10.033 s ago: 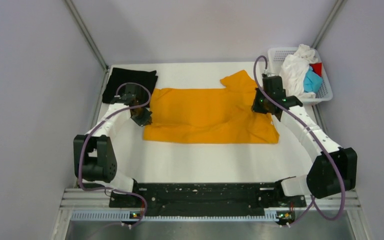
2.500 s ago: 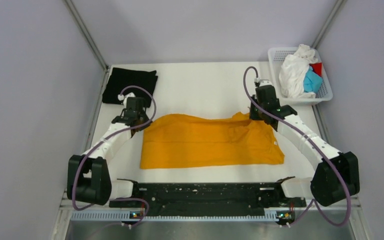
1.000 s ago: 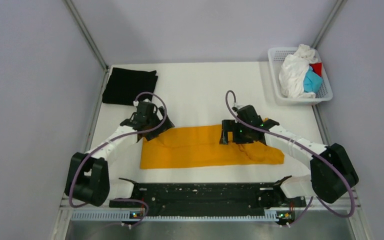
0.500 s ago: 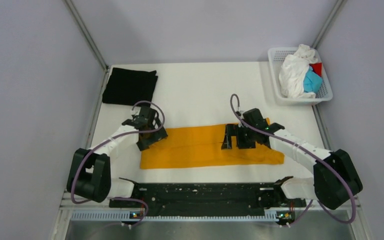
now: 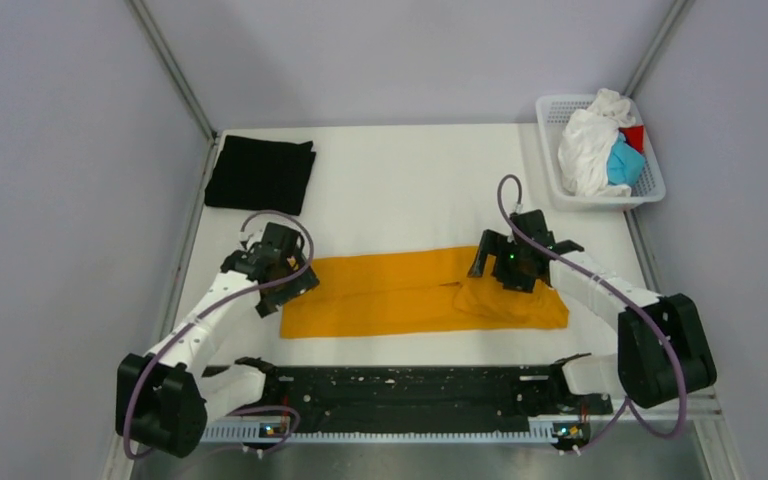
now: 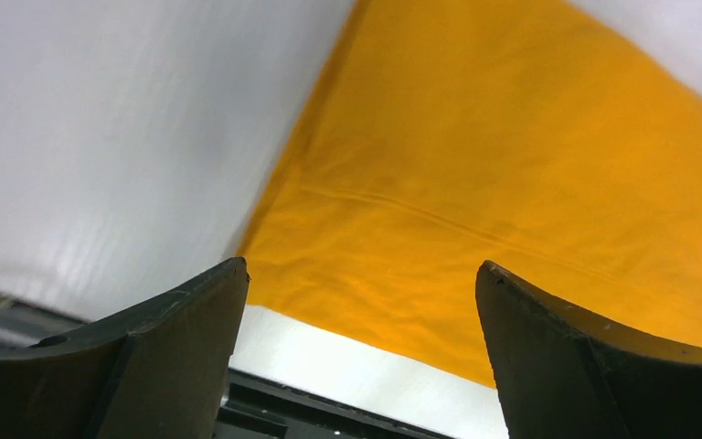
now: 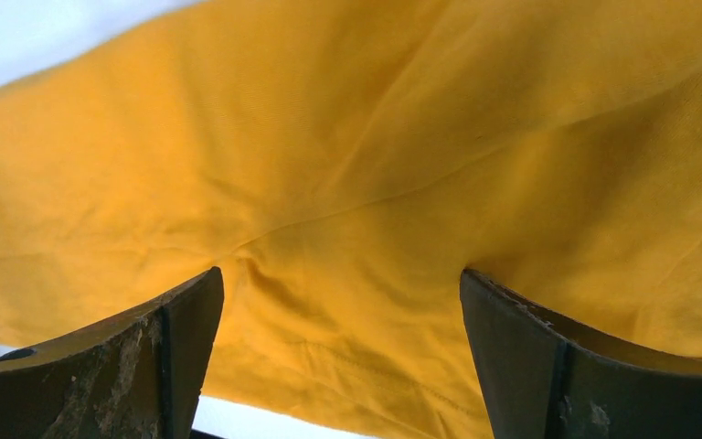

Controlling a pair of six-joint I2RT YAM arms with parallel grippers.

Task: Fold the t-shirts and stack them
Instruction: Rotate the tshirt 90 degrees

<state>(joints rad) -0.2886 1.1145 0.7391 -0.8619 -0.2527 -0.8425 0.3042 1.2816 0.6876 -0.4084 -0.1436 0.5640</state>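
Observation:
An orange-yellow t-shirt (image 5: 410, 293) lies folded into a long flat strip across the near half of the table. My left gripper (image 5: 288, 283) hovers open over the strip's left end (image 6: 475, 183), nothing between its fingers (image 6: 169, 352). Over the strip's right end (image 7: 347, 165) my right gripper (image 5: 510, 268) is open too, and empty. A folded black t-shirt (image 5: 260, 174) rests at the far left corner. White (image 5: 588, 140), light blue (image 5: 621, 161) and red (image 5: 634, 136) t-shirts are bunched in the basket.
The white mesh basket (image 5: 652, 186) stands at the far right corner. A black rail (image 5: 400, 385) runs along the table's near edge, between the arm bases. Grey walls close in on three sides.
Both grippers have let go of the far edge, which they drew toward the near side, leaving the shirt a narrow strip. The left gripper has slid left, the right one right.

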